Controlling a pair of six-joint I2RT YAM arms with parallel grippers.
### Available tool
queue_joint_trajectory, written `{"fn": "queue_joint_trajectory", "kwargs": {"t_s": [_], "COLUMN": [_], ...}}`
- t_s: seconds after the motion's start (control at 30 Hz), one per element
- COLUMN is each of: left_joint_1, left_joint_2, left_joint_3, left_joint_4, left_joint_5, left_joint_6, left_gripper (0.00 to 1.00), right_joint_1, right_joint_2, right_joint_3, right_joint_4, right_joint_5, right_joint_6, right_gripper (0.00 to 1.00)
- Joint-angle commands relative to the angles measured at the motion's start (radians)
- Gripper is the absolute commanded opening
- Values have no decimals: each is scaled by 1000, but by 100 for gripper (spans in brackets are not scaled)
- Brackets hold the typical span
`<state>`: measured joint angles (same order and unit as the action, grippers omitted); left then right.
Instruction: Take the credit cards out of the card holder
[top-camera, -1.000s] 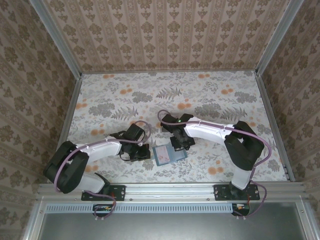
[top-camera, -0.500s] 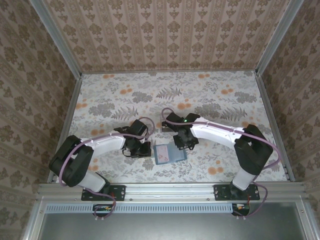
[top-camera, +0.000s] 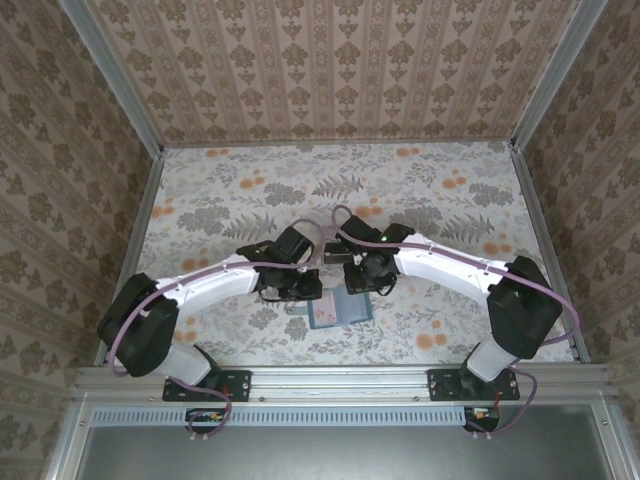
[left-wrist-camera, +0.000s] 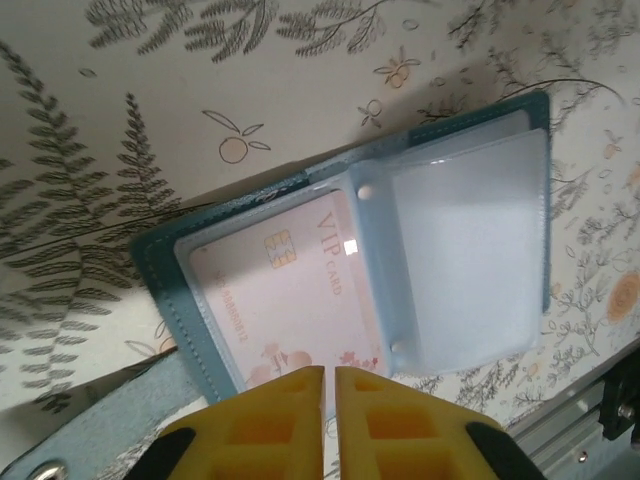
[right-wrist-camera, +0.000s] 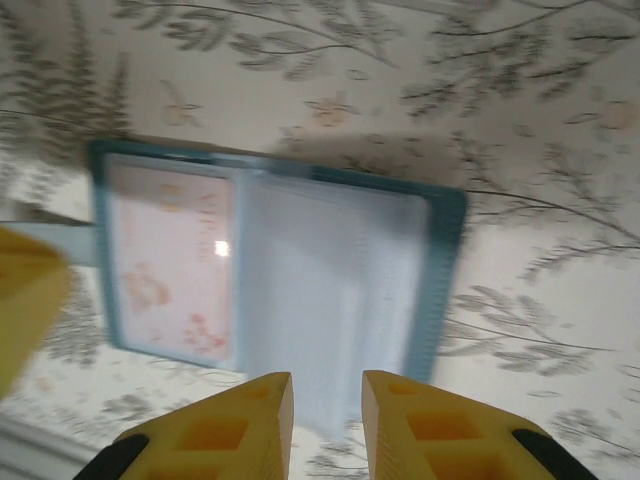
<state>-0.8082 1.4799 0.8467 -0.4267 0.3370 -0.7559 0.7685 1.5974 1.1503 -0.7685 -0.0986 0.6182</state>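
Seen from above, the card holder (top-camera: 340, 314) is too small for its pockets to be told apart. Its far edge is hidden under the left gripper (top-camera: 302, 292) and the right gripper (top-camera: 360, 286). In the left wrist view, the near edge of the credit card (left-wrist-camera: 285, 290) in the holder is hidden behind yellow fingers (left-wrist-camera: 270, 420), which the bottom edge cuts off. The holder's tab (left-wrist-camera: 90, 440) is cut off at the lower left, and the card's digits are too fine to read. The right wrist view is blurred and the card's print is illegible. There the lower edge of the clear sleeves (right-wrist-camera: 335, 290) sits behind that gripper's fingers (right-wrist-camera: 225, 425). A yellow shape (right-wrist-camera: 25, 295) at the holder's left end is cut by the frame.
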Motion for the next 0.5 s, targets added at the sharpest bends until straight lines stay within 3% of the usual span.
{"fn": "queue_joint_trajectory", "kwargs": {"t_s": [0.0,0.2,0.47], "left_joint_1": [-4,-4,-3], "left_joint_2": [34,66,81], "left_joint_3": [-5,-29,-41], "left_joint_4": [35,66,53], "left_joint_5": [6,16,7], "left_joint_6": [-41,-48,-37], "left_gripper": [10,8,7], "right_joint_1": [-7,-15,-67], "right_joint_2": [4,86,119], "right_joint_3": [-46,-81,-151], "right_joint_4": [137,227,226], "right_joint_5": [-200,-275,-202], "right_joint_6": [49,63,32], "right_gripper": [26,25,23]}}
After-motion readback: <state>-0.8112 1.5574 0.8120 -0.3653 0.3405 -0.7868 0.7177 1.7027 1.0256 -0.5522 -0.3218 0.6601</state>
